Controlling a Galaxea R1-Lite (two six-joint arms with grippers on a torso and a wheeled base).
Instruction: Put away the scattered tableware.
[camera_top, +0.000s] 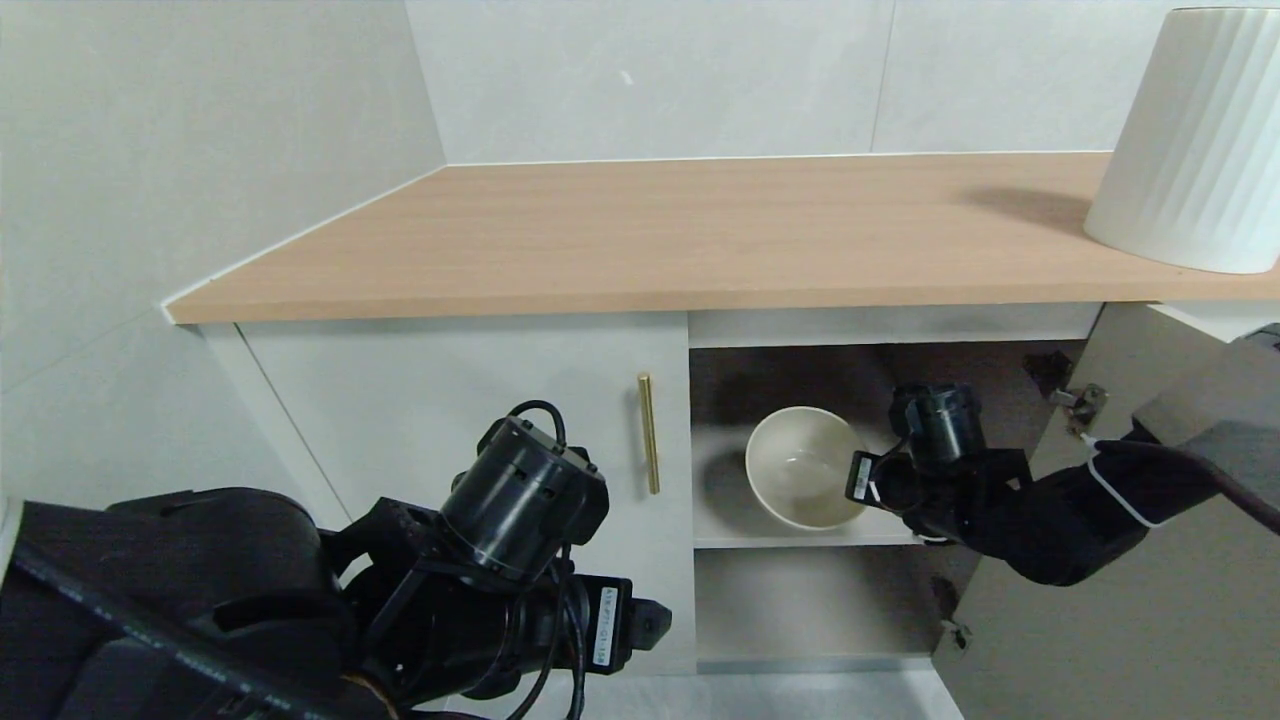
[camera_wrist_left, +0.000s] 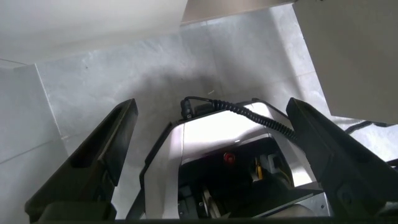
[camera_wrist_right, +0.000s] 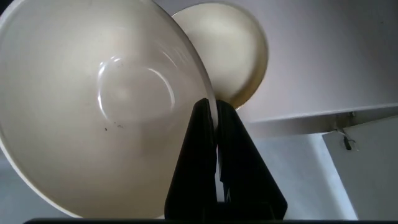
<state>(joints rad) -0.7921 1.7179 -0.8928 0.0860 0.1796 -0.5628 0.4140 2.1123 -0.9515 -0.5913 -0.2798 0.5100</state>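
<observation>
Head view: right gripper clamps bowl rim inside open cabinet; left gripper jaws apart

The wooden counter carries a white ribbed object at its right end. Below, in the open cabinet, the upper shelf bears a cream plate. A cream bowl tilts over the shelf in front of the plate; whether the bowl touches the shelf cannot be told.

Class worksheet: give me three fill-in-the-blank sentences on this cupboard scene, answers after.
1. The right claw pinches the cream bowl by its ____.
2. The cabinet's right door stands ____.
3. The left claw holds ____.
Missing words: rim; open; nothing.
</observation>
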